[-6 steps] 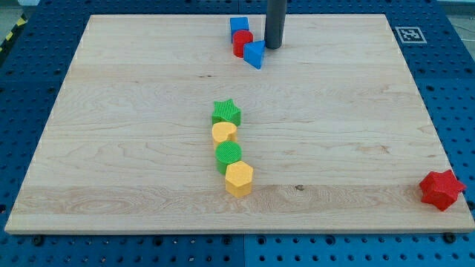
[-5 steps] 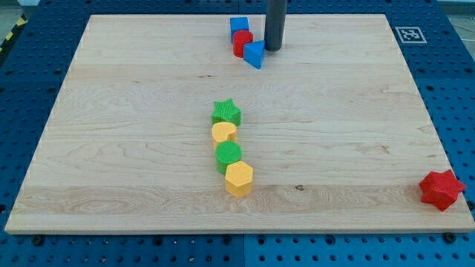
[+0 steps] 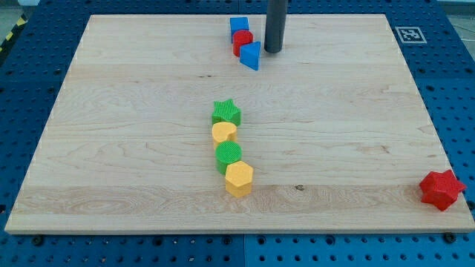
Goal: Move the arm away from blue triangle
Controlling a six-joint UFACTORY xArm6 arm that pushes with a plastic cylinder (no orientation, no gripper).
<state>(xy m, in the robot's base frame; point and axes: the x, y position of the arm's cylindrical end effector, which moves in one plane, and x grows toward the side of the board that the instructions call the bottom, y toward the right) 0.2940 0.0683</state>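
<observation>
The blue triangle (image 3: 251,55) lies near the board's top edge, touching a red cylinder (image 3: 242,41) above-left of it. A blue cube (image 3: 239,26) sits just above the red cylinder. My tip (image 3: 273,50) rests on the board just right of the blue triangle, with a narrow gap between them. The dark rod rises out of the view's top.
A column in the board's middle holds a green star (image 3: 226,113), a yellow heart-like block (image 3: 223,132), a green cylinder (image 3: 229,155) and a yellow hexagon (image 3: 239,178). A red star (image 3: 441,189) sits at the wooden board's (image 3: 111,133) bottom right corner.
The blue triangle has shifted slightly left, closer against the red cylinder. My tip has stayed nearly in place, now a little apart from the triangle.
</observation>
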